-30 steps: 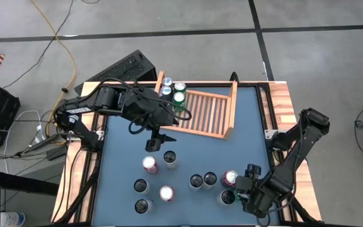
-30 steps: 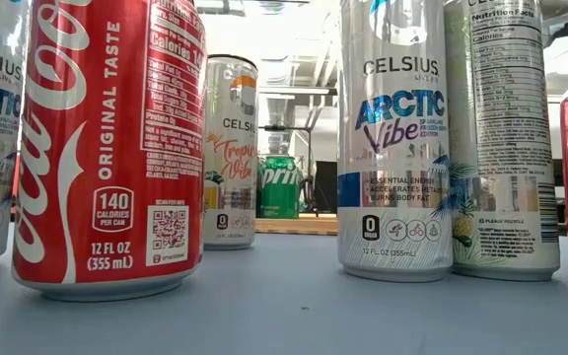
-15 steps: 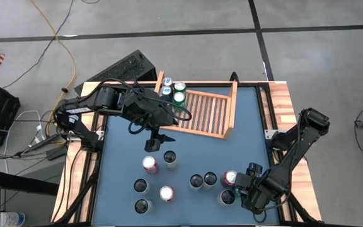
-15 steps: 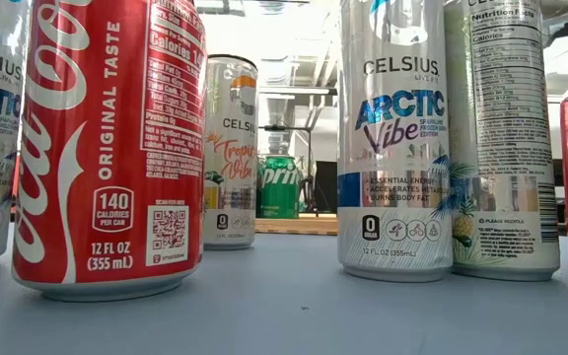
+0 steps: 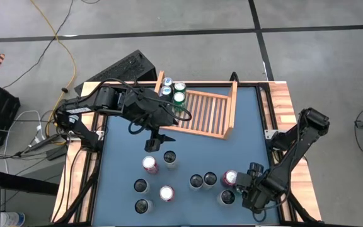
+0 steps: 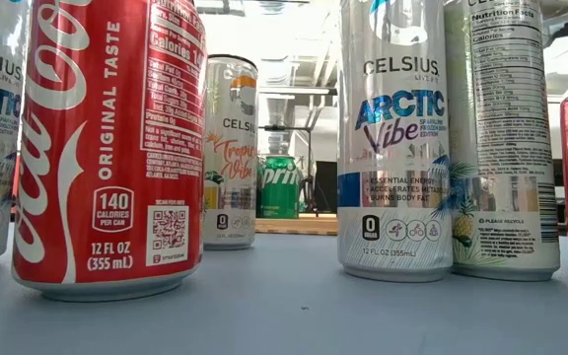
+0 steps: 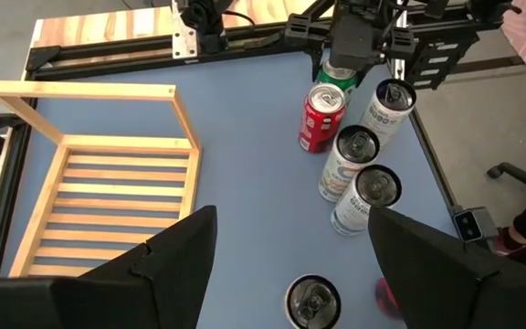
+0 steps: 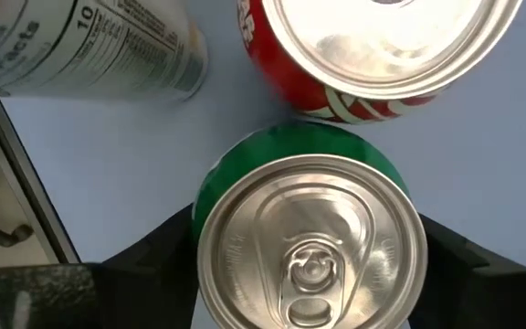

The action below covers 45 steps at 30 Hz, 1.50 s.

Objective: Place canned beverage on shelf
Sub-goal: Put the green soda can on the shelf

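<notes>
**Now the green can stands upright between the right gripper's fingers**

Here the right gripper (image 5: pixel 241 191) sits at the near right corner of the table, straddling a green can (image 8: pixel 310 239). In the right wrist view the can stands upright, lid and pull tab facing the camera, with one dark finger (image 8: pixel 153 256) against each side of its body. The jaws look closed in on it, though I cannot tell for sure whether they bear on it firmly yet. A red can (image 8: pixel 382 50) stands just beyond the green one, nearly touching it, and a white can (image 8: pixel 89 50) is off to one side.

The can's long axis is vertical, so it runs straight up through the gap between the fingers; a lift should go along that axis to clear the red neighbour.

The shelf (image 5: pixel 203 113) lies well apart from this gripper, across the table at the far edge. Four cans (image 5: pixel 174 90) already occupy its left end, leaving the slats bare on the right.

The left gripper (image 5: pixel 156 137) hangs much nearer the shelf, just in front of its left part, jaws apart and empty, with a dark-topped can (image 7: pixel 310 300) below it.
</notes>
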### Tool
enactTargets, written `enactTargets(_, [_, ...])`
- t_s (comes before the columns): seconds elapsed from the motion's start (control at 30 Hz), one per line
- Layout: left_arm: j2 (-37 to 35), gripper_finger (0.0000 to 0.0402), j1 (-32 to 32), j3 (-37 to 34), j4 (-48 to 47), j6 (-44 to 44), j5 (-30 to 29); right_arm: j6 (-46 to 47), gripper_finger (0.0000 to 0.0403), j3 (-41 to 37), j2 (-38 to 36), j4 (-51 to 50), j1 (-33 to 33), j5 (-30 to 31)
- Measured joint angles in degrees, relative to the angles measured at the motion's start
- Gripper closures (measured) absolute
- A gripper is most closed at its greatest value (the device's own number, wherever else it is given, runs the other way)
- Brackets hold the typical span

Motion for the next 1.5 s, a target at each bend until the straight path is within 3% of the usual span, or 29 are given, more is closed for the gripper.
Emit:
enactTargets(0.37, [0.00, 0.0129, 0.00, 0.00, -0.56, 0.02, 0.00, 1.66, 0.0126, 6.60, -5.40, -13.63, 0.18, 2.15])
enactTargets(0.67, [0.00, 0.0129, 0.01, 0.00, -2.74, 0.02, 0.02, -1.77, 0.0126, 10.48, -10.20, -30.57, -6.14, 3.19])
enactTargets(0.93, [-0.03, 0.0129, 0.02, 0.00, -6.20, 0.81, 1.62, -17.92, 0.0126, 10.36, -11.37, -26.91, -18.72, 5.05])
enactTargets(1.2, [-0.07, 0.0129, 0.02, 0.04, -9.17, 3.75, 3.05, -37.45, 0.0126, 10.25, -9.79, -10.02, -32.73, 5.82])
enactTargets(1.5, [-0.07, 0.0129, 0.14, 0.04, -10.87, 6.16, 3.69, -52.32, 0.0126, 10.76, -0.15, 1.92, -41.93, 0.54])
